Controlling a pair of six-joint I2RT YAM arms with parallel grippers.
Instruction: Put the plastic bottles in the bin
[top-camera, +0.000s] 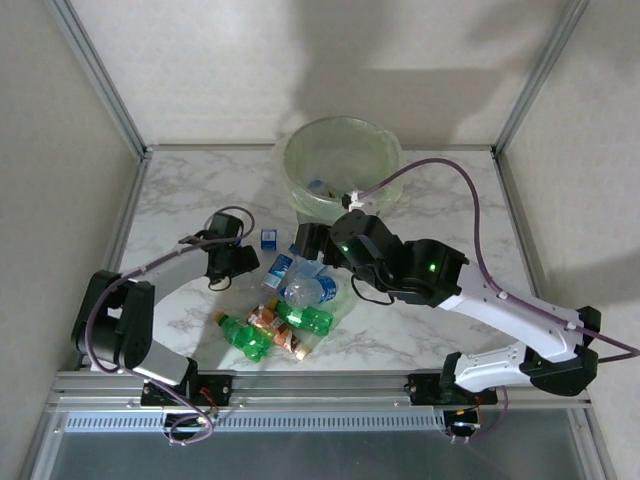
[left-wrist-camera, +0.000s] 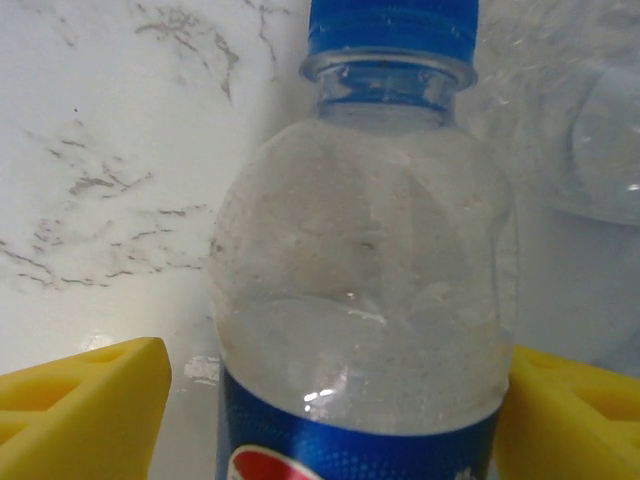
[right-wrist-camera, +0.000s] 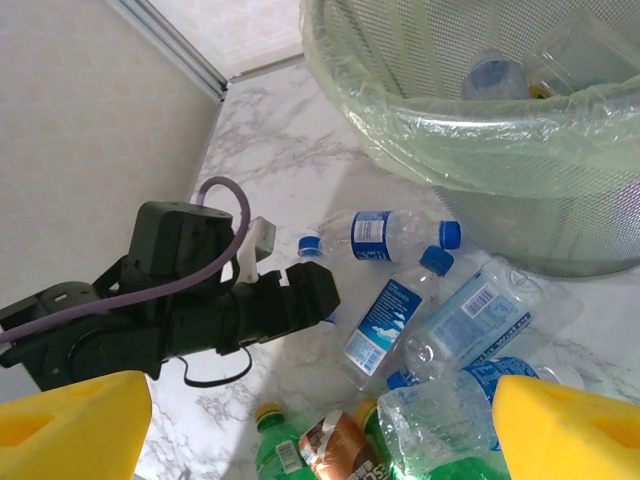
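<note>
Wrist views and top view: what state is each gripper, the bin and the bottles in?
Left gripper, open, fingers either side of a blue-capped bottle.
Right gripper, open, holding nothing.
Bin, upright, bag-lined, bottles inside.
Table bottles, lying in a loose pile.

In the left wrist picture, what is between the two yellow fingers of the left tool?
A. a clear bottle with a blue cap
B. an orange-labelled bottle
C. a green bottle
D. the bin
A: a clear bottle with a blue cap and a blue label sits between the yellow fingers of the left tool.
</note>
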